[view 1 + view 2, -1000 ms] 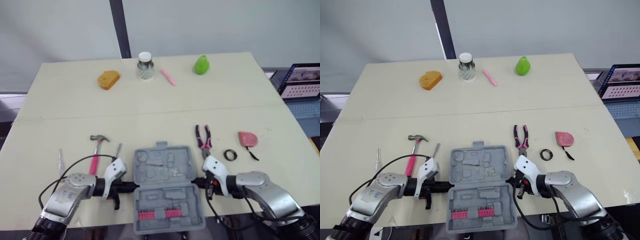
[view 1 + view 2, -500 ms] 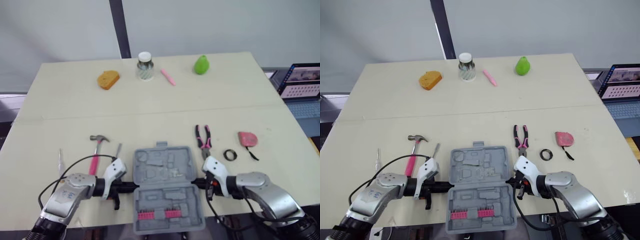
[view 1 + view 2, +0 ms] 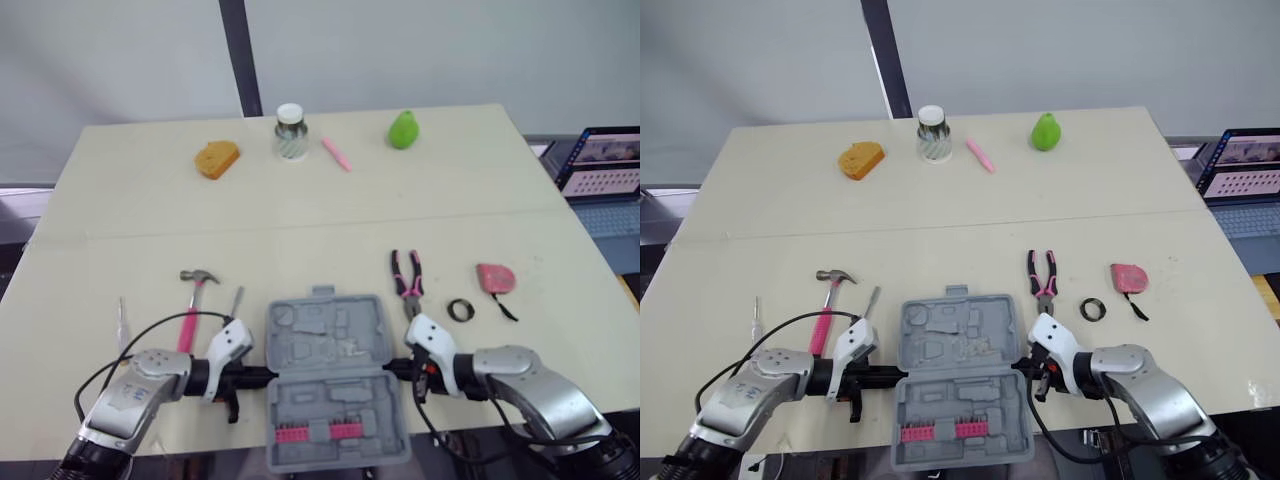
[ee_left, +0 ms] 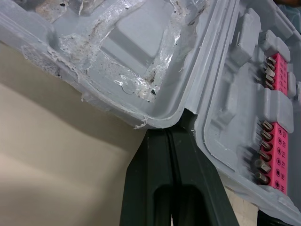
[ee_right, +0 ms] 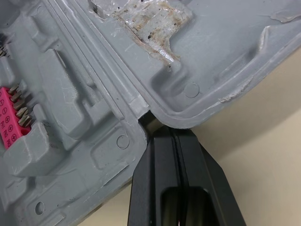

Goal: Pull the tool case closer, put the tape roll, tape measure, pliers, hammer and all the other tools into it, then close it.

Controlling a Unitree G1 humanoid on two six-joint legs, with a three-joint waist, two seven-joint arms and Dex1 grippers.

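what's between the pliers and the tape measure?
The black tape roll lies flat between the pliers and the tape measure, slightly nearer the robot than either. Both eye views show it.

Table [image 3: 300,200] bears tool case [image 3: 330,370], hammer [image 3: 192,305], pliers [image 3: 407,275].

The tool case [image 3: 335,385] was grey, its bit strip [image 3: 318,432] pink. The hammer [image 3: 194,303] had a pink handle. Pliers [image 3: 409,290] pink and black, tape measure [image 3: 494,277] pink, tape roll [image 3: 450,311] black, surface [image 3: 300,215] cream.
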